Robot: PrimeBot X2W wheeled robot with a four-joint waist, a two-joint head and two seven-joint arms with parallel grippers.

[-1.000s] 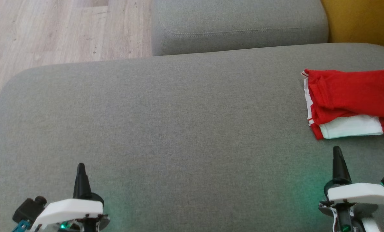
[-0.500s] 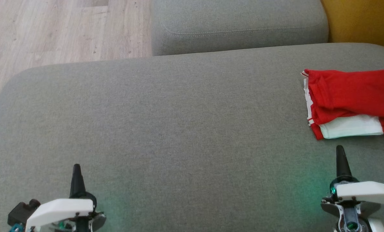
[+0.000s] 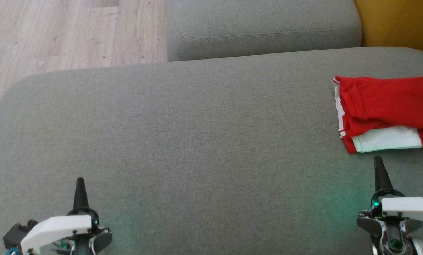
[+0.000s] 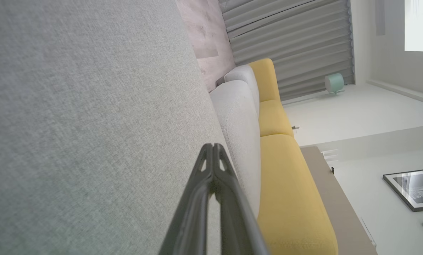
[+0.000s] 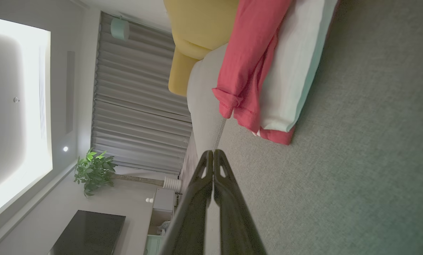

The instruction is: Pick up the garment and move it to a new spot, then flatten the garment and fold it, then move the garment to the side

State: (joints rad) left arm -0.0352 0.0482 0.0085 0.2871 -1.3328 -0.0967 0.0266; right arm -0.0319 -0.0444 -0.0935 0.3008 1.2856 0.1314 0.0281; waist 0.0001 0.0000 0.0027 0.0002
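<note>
Folded red-and-white garment on the grey sofa, at its right side, long axis running left to right across the head view, white band toward the robot. The right gripper is near the garment's front edge without touching it, jaws closed on nothing and pointing toward it; the left gripper, jaws likewise closed and empty, lies well apart at the far left. Any further handling would probably fall to the right arm, opening first and reaching forward.
</note>
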